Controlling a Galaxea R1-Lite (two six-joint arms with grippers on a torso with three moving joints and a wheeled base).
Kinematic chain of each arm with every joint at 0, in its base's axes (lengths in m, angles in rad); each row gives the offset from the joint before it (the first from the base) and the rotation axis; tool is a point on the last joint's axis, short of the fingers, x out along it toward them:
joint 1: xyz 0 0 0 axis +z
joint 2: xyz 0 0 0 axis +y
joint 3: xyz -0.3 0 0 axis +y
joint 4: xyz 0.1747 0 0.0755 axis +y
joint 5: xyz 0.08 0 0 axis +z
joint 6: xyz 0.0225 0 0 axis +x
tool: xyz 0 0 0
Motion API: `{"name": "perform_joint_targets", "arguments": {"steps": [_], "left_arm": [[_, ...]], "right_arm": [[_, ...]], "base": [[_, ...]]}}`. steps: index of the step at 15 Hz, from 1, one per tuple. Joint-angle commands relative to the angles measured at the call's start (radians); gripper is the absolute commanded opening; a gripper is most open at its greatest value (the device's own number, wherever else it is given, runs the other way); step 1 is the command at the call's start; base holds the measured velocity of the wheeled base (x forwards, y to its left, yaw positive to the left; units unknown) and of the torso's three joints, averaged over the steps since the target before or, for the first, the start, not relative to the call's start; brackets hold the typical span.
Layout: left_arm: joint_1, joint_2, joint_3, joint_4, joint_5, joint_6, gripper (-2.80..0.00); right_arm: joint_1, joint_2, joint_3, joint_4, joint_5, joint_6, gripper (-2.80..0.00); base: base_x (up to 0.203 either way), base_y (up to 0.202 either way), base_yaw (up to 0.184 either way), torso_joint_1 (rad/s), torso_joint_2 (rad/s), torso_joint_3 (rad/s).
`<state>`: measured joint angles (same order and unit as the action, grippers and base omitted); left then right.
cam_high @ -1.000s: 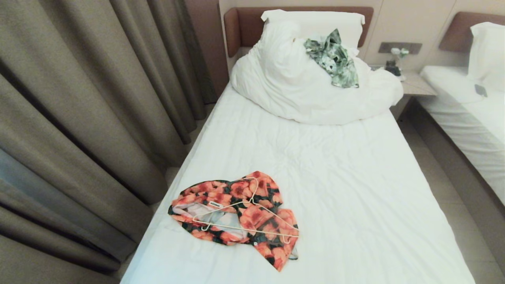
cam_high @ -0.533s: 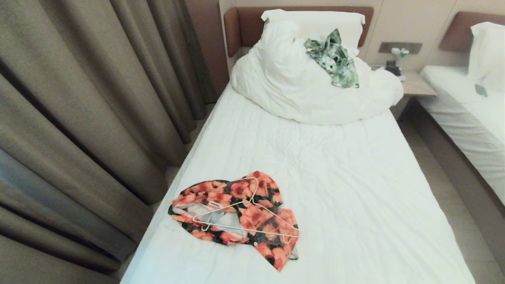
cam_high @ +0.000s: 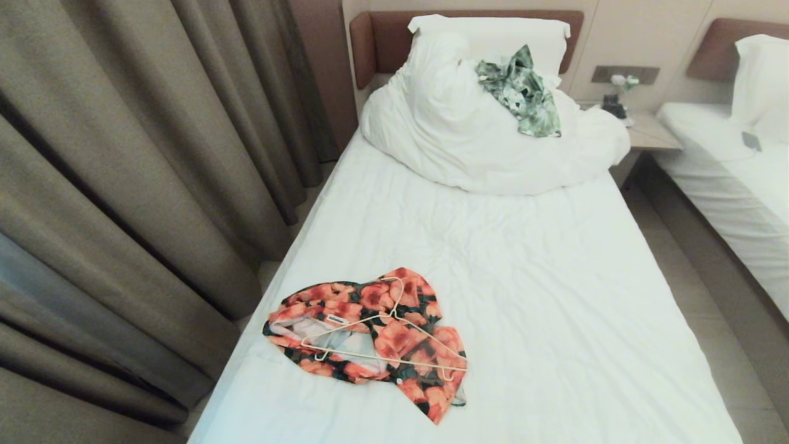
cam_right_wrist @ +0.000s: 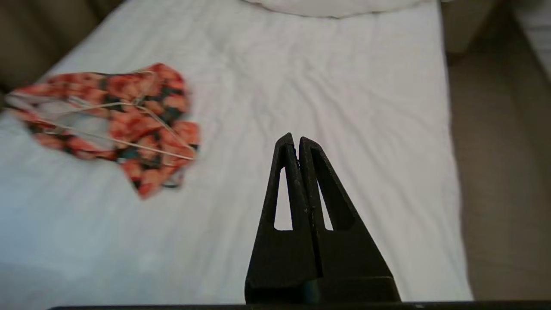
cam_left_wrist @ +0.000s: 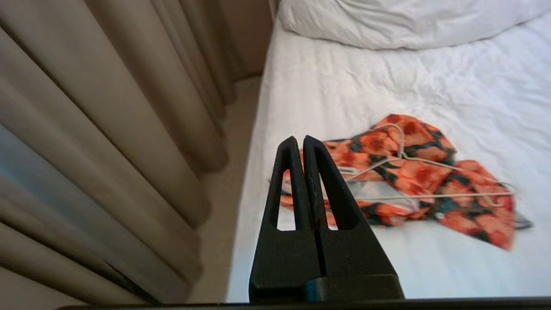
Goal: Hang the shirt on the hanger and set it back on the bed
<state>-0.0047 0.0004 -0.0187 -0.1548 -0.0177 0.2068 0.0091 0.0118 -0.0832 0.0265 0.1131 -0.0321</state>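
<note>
The orange-flowered shirt [cam_high: 394,336] lies crumpled on the near left part of the bed [cam_high: 555,296], with the cream wire hanger [cam_high: 345,354] lying on top of it. One sleeve trails toward the bed's front edge. Neither arm shows in the head view. In the left wrist view my left gripper [cam_left_wrist: 300,138] is shut and empty, held above the bed's left edge short of the shirt [cam_left_wrist: 422,172] and hanger [cam_left_wrist: 430,196]. In the right wrist view my right gripper [cam_right_wrist: 293,137] is shut and empty over bare sheet, to the right of the shirt [cam_right_wrist: 129,112].
A bulky white duvet [cam_high: 456,135] is piled at the headboard with a green-and-white leafy garment [cam_high: 524,92] on it. Brown curtains [cam_high: 123,185] hang close along the bed's left side. A nightstand [cam_high: 647,132] and a second bed [cam_high: 733,166] stand to the right.
</note>
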Motion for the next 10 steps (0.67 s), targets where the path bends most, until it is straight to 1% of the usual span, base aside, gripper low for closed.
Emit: {"name": "perform_joint_targets", "arguments": {"steps": [1, 2, 3, 5, 7, 8, 10], "left_arm": [[0.0, 0.0, 0.059, -0.015, 0.005, 0.016, -2.8], [0.0, 0.0, 0.059, -0.013, -0.001, 0.016, -2.8], [0.0, 0.0, 0.059, -0.014, -0.001, 0.015, -2.8], [0.0, 0.0, 0.059, -0.011, -0.004, -0.003, -2.8], [0.0, 0.0, 0.058, 0.06, -0.027, -0.083, -2.8], [0.0, 0.0, 0.057, 0.067, -0.021, -0.115, -2.8], [0.0, 0.0, 0.057, 0.066, -0.01, -0.152, -2.8]], "right_arm": [[0.0, -0.013, 0.063, -0.074, -0.037, -0.017, -2.8], [0.0, -0.013, 0.064, -0.073, -0.048, -0.022, -2.8], [0.0, -0.013, 0.072, -0.071, -0.075, -0.03, -2.8], [0.0, -0.013, 0.085, -0.026, -0.095, -0.043, -2.8], [0.0, -0.013, 0.085, -0.025, -0.096, -0.017, -2.8], [0.0, -0.013, 0.085, -0.025, -0.098, 0.0, -2.8], [0.0, -0.013, 0.085, -0.025, -0.099, 0.011, -2.8]], "base": [[0.0, 0.0, 0.0, 0.0, 0.0, 0.0], [0.0, 0.0, 0.0, 0.0, 0.0, 0.0], [0.0, 0.0, 0.0, 0.0, 0.0, 0.0], [0.0, 0.0, 0.0, 0.0, 0.0, 0.0], [0.0, 0.0, 0.0, 0.0, 0.0, 0.0], [0.0, 0.0, 0.0, 0.0, 0.0, 0.0], [0.0, 0.0, 0.0, 0.0, 0.0, 0.0]]}}
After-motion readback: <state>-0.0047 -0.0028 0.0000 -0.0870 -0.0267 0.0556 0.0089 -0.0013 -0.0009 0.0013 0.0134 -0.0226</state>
